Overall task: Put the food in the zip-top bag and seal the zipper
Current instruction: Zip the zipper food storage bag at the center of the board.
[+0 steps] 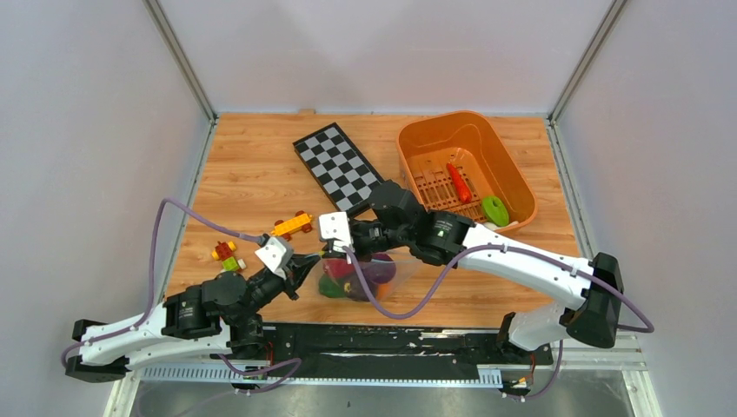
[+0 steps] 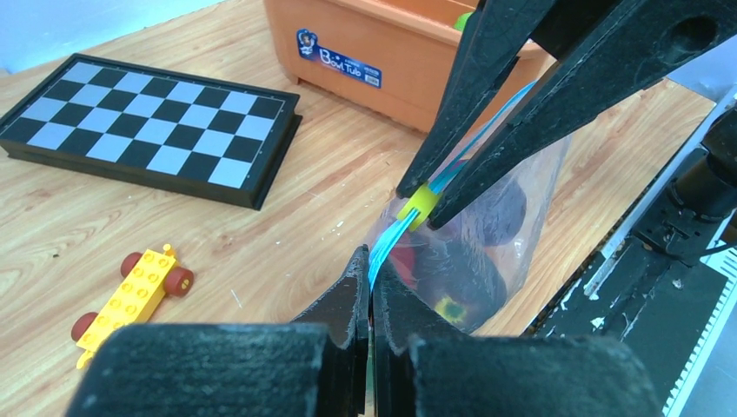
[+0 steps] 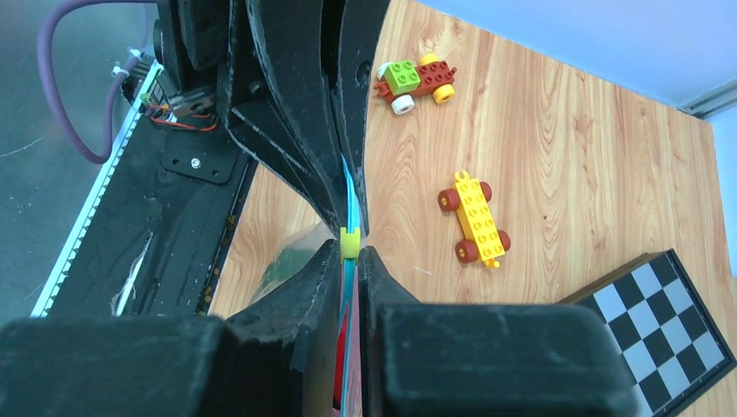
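The zip-top bag [image 1: 374, 276] hangs over the front part of the table, from my two grippers. Through its clear wall I see food: a dark piece [image 2: 461, 280], a red piece [image 2: 407, 261] and a purple piece [image 1: 379, 269]. My left gripper [image 2: 371, 261] is shut on one end of the light-blue zipper [image 2: 388, 241]. My right gripper [image 3: 348, 254] is shut on the yellow slider of the same zipper [image 3: 348, 195]. In the top view the left gripper [image 1: 309, 261] and right gripper [image 1: 348, 252] nearly meet.
An orange basket [image 1: 513, 178] at the back right holds a red piece [image 1: 458, 182] and a green piece [image 1: 495, 210]. A checkerboard [image 1: 339, 167] lies beside it. A yellow toy car [image 1: 292, 226] and toy brick pieces [image 1: 228, 254] sit left of the bag.
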Robot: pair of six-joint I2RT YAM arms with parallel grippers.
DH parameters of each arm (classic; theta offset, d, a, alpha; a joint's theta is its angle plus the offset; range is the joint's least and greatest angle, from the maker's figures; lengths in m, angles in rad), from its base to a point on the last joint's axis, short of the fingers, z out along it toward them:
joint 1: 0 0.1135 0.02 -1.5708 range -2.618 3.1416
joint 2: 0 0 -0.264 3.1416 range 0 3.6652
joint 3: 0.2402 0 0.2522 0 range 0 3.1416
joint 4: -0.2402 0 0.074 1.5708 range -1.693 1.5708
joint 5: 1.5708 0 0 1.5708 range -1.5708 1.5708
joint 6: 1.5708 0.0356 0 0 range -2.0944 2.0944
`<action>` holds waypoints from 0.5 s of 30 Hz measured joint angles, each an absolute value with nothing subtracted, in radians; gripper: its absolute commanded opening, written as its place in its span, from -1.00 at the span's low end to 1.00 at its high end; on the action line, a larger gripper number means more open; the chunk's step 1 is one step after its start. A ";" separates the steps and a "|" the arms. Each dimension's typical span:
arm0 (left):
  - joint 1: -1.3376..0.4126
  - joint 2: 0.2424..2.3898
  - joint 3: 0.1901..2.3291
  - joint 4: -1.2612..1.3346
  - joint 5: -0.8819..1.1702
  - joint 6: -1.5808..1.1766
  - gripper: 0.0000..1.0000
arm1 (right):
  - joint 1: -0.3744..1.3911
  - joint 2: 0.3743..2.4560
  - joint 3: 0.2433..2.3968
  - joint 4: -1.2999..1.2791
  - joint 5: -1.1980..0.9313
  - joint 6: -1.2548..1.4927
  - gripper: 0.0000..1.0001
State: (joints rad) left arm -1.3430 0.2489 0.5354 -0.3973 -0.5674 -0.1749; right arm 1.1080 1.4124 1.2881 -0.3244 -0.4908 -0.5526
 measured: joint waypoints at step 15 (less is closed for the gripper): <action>-1.342 0.239 0.523 -0.373 -0.496 -0.151 0.03 | 1.105 1.337 1.209 -0.347 -0.436 -0.543 -1.00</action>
State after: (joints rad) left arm -1.3418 0.2390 0.5228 -0.3725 -0.4965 -0.1509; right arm 1.1046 1.3369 1.2087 -0.3470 -0.4362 -0.5430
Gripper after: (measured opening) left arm 0.374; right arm 0.112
